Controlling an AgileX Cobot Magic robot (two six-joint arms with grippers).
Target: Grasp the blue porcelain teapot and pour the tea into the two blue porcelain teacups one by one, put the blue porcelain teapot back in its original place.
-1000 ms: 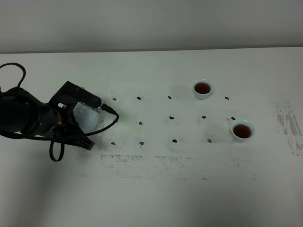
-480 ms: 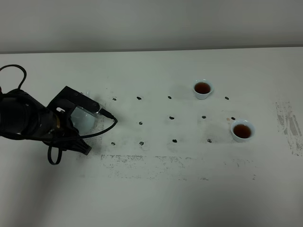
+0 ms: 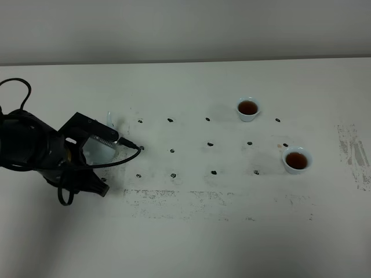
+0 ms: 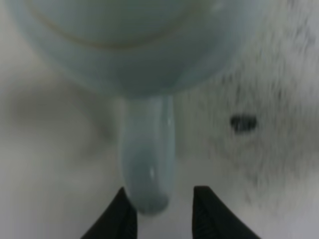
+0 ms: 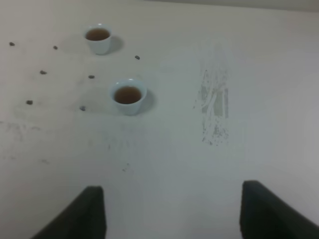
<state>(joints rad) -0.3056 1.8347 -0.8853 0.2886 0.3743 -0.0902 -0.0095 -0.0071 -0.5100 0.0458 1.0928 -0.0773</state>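
Observation:
The blue porcelain teapot (image 3: pixel 103 146) stands on the white table at the left, half hidden under my left arm (image 3: pixel 35 152). In the left wrist view its loop handle (image 4: pixel 147 159) points at my left gripper (image 4: pixel 164 211). The handle's end lies between the jaws, which stand apart with a gap beside it, so the gripper is open. The two blue porcelain teacups (image 3: pixel 247 109) (image 3: pixel 297 160) sit at the right, both holding brown tea. The right wrist view shows them too (image 5: pixel 97 37) (image 5: pixel 128 95), far ahead of my open, empty right gripper (image 5: pixel 172 204).
A grid of small black marks (image 3: pixel 210 143) dots the table between teapot and cups. Scuffed grey patches lie along the front (image 3: pixel 191 200) and near the right edge (image 3: pixel 352 150). A black cable (image 3: pixel 124 156) loops from the left arm beside the teapot.
The left jaws have parted from the teapot's handle and the left arm has drawn back a little toward the lower left. The teapot stays on the table. The cups have not moved.

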